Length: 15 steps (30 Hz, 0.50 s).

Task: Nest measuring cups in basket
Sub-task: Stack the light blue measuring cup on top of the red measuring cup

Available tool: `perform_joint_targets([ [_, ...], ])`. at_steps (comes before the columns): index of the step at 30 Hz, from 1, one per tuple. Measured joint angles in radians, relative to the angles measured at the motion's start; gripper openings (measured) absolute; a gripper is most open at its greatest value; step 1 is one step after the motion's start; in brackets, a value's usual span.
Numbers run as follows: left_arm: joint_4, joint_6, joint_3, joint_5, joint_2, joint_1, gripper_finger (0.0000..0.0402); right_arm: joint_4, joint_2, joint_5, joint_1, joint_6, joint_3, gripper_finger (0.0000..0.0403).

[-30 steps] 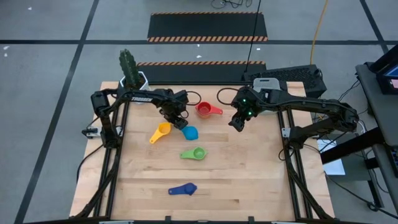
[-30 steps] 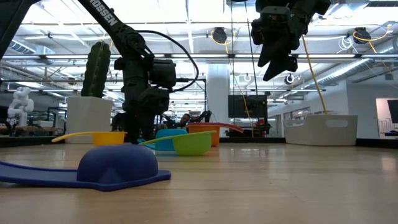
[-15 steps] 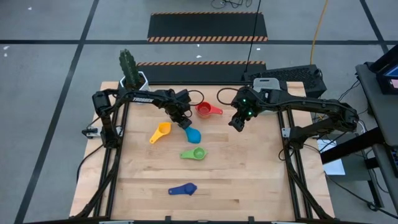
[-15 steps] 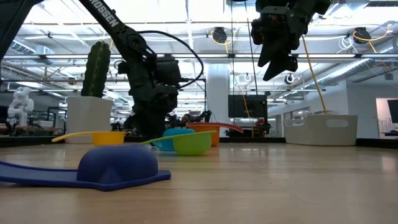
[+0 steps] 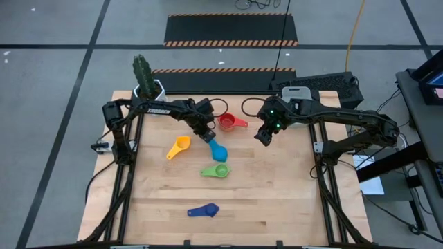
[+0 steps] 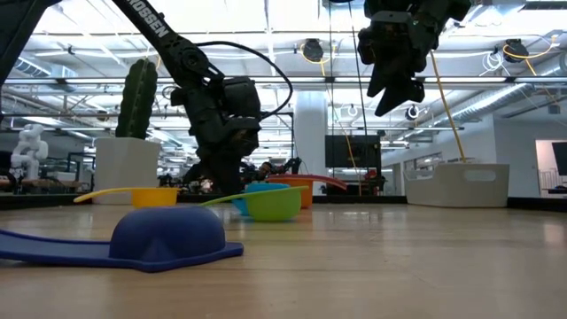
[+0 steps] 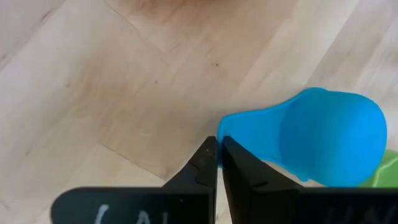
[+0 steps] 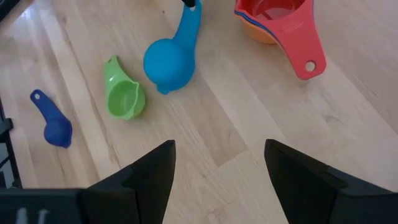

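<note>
From above, my left gripper (image 5: 206,136) sits in the upper middle of the table (image 5: 277,200), fingers pinched together on the handle of the light blue cup (image 5: 217,150), whose bowl lies upside down just below it. The yellow cup (image 5: 178,146) lies to the left, the green cup (image 5: 216,170) just under the blue bowl, the dark blue cup (image 5: 204,210) alone low in the frame with bare wood all round it. The red cup (image 5: 231,122) sits near the table's upper edge, and the basket (image 5: 296,93) at the upper right edge, beyond my right gripper (image 5: 262,136), which hangs over clear wood with its fingers spread. The cactus pot (image 5: 147,86) stands at the upper left corner. At table height, my left gripper (image 6: 221,168) comes down left of centre behind the green cup (image 6: 275,205); the dark blue cup (image 6: 168,237) fills the lower left foreground and the basket (image 6: 457,184) stands at the right, open boards before it. My right gripper (image 6: 396,89) hangs high at the top. Through my left wrist, the fingertips (image 7: 211,155) meet on the blue handle, the bowl (image 7: 329,137) at the right edge. Through my right wrist, my wide-apart fingers (image 8: 143,180) frame bare wood; the red cup (image 8: 286,25), with an orange cup nested beneath, is at top right.
</note>
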Motion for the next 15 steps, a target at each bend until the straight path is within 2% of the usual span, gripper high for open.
perform_joint_targets([
  [8, -0.006, -0.025, 0.0, -0.002, -0.048, -0.009, 0.0005, 0.005, 0.0, -0.001, 0.0, 0.054, 0.0, 0.0238],
  [11, -0.014, -0.022, 0.0, -0.048, -0.09, -0.027, 0.0005, 0.108, 0.0, -0.042, 0.0, 0.076, -0.001, 0.0238],
  [15, -0.005, -0.022, 0.001, -0.115, -0.144, -0.058, 0.0003, 0.334, 0.015, -0.084, 0.009, 0.081, -0.001, 0.0238],
])
